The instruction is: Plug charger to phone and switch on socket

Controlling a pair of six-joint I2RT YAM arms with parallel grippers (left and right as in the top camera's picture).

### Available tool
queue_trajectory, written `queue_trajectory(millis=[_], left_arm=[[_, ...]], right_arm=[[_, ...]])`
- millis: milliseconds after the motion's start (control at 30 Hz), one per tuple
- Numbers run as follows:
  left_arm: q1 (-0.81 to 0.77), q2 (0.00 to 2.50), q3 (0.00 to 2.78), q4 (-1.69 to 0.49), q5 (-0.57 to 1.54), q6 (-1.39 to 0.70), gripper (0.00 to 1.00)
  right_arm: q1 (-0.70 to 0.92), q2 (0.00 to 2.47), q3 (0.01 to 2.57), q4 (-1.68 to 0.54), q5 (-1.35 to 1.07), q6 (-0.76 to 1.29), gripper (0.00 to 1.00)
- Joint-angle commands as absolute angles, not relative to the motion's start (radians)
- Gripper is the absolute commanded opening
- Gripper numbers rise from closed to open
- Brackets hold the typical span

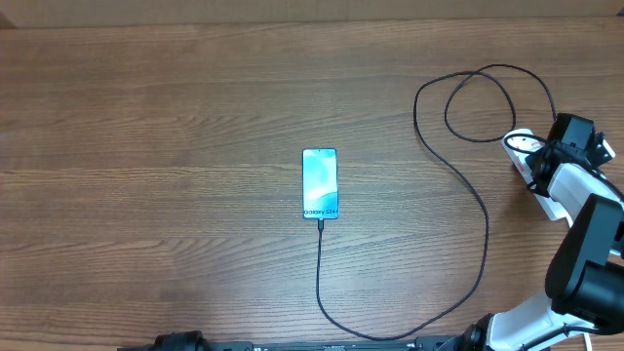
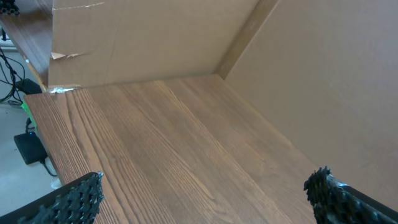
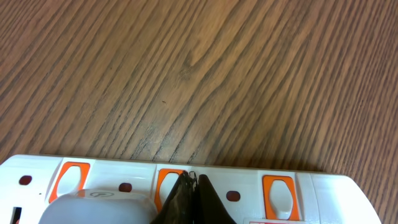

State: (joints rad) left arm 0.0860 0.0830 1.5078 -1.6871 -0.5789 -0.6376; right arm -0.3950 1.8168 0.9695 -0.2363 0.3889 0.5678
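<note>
The phone point(image 1: 320, 183) lies flat mid-table, teal screen up. The charger cable point(image 1: 485, 244) runs from its near end, curves right and loops at the back right toward the socket point(image 1: 531, 161). The plug tip sits at the phone's near edge. In the right wrist view the socket point(image 3: 348, 190) is a white strip with orange switches point(image 3: 278, 196) and a white adapter point(image 3: 93, 208) plugged in. My right gripper point(image 3: 194, 180) is shut, its tips pressed on the middle switch point(image 3: 165, 183). My left gripper point(image 2: 202, 186) is open and empty, out of the overhead view.
Brown cardboard walls point(image 2: 155, 37) stand at the table's back and side. The table edge and floor with dark cables point(image 2: 25, 137) show at the left of the left wrist view. My right arm point(image 1: 585, 263) reaches along the right edge.
</note>
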Motion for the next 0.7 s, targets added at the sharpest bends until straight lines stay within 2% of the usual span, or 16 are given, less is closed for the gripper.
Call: queue_trajectory(millis=[0,667], left_arm=[[0.093,0.069,1.507,-1.689,-0.583,-0.651,1.00],[0.093,0.069,1.507,-1.689,-0.583,-0.651,1.00]], right_arm=[[-0.371,1.855,0.972,-0.224,0.196,0.535,0.04],[-0.376,1.779,0.982,-0.244,0.035,0.385,0.04]])
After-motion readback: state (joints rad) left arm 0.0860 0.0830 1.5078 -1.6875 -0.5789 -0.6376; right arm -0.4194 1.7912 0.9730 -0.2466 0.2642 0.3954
